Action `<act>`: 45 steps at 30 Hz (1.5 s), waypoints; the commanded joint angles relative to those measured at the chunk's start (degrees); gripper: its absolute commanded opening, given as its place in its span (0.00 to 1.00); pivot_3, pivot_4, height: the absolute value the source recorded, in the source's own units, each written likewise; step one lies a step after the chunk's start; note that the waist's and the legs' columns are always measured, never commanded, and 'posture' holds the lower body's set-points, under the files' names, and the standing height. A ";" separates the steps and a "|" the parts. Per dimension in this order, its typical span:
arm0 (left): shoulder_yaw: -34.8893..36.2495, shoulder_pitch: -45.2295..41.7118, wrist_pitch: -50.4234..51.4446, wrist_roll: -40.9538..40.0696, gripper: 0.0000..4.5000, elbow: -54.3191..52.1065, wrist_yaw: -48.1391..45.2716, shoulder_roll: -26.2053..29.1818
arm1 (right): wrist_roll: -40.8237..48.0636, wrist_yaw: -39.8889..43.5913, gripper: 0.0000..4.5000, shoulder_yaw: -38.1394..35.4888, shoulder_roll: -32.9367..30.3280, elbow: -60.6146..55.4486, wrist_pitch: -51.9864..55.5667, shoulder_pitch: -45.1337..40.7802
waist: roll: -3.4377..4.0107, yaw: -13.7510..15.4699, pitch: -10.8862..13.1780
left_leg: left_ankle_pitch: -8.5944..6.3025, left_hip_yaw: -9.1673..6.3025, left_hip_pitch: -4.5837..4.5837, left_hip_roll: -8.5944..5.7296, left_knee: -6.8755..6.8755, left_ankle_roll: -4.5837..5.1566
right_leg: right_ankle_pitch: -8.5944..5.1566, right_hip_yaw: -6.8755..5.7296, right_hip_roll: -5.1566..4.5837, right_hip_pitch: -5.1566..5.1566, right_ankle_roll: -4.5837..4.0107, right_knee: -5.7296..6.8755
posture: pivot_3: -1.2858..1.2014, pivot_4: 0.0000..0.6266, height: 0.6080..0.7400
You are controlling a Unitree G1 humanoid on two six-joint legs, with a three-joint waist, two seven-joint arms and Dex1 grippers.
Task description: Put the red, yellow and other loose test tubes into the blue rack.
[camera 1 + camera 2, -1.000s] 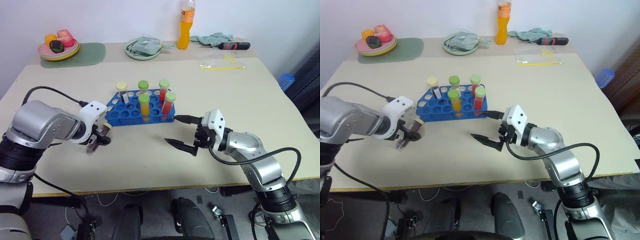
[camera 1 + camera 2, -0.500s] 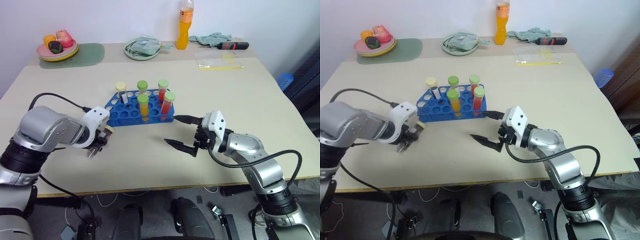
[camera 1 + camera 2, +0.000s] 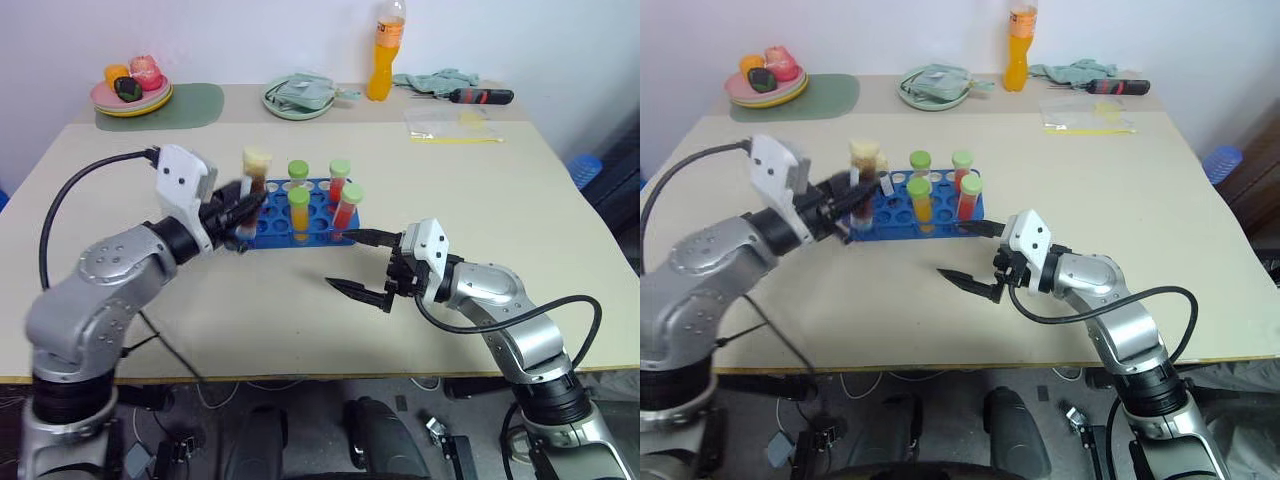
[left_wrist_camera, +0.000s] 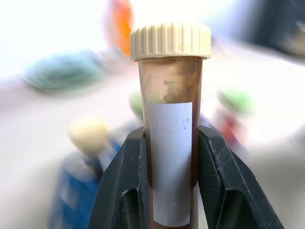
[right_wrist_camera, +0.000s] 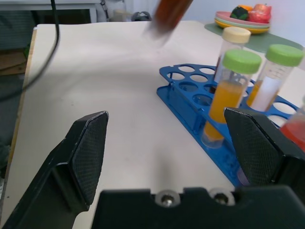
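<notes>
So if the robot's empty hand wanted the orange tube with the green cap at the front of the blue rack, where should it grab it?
Probably just under the green cap of the orange tube, coming from above: it stands upright in the blue rack, and only its upper part clears the holes.

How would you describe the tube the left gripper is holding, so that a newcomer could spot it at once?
Find the blue rack in the middle of the table; the left gripper is raised at its left end. Clamped there is the brown tube, with a cream cap and white label, unlike the green-capped tubes standing in the rack.
</notes>
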 commanded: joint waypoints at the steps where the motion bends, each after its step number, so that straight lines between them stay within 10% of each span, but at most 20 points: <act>1: -6.33 1.46 -17.94 14.86 0.18 7.05 6.46 -5.51 | 0.21 -0.43 0.95 -0.48 0.49 -1.14 -0.72 -0.44 | 0.08 -0.01 -0.05 | 0.00 -0.01 0.01 0.01 -0.01 0.00 | 0.00 0.01 0.02 0.00 0.00 0.02 | 0.52 0.24 1.00; 9: -8.78 4.11 -33.74 21.12 0.18 19.16 6.11 -14.31 | -0.01 -0.71 0.95 -0.39 0.61 -1.19 -0.59 -0.90 | 0.04 0.12 -0.04 | 0.00 0.00 -0.03 -0.01 0.01 0.01 | 0.01 0.00 0.00 -0.01 0.00 0.02 | 0.52 0.24 1.00; 41: -8.48 4.99 -47.99 22.88 0.18 35.03 -0.02 -20.39 | 0.14 -1.20 0.95 -0.63 0.26 -2.21 -0.37 -0.36 | 0.04 0.28 -0.04 | 0.00 0.00 -0.02 -0.02 0.02 0.01 | 0.01 -0.01 -0.02 0.04 0.01 0.00 | 0.52 0.24 1.00; 45: -7.60 6.13 -49.00 22.82 0.63 34.12 0.23 -20.60 | 0.50 -0.77 0.95 -1.02 -0.17 -2.20 -0.26 -0.35 | 0.04 0.25 -0.04 | 0.00 0.00 -0.02 -0.02 0.01 0.01 | 0.01 -0.02 -0.02 0.04 0.01 0.00 | 0.52 0.24 1.00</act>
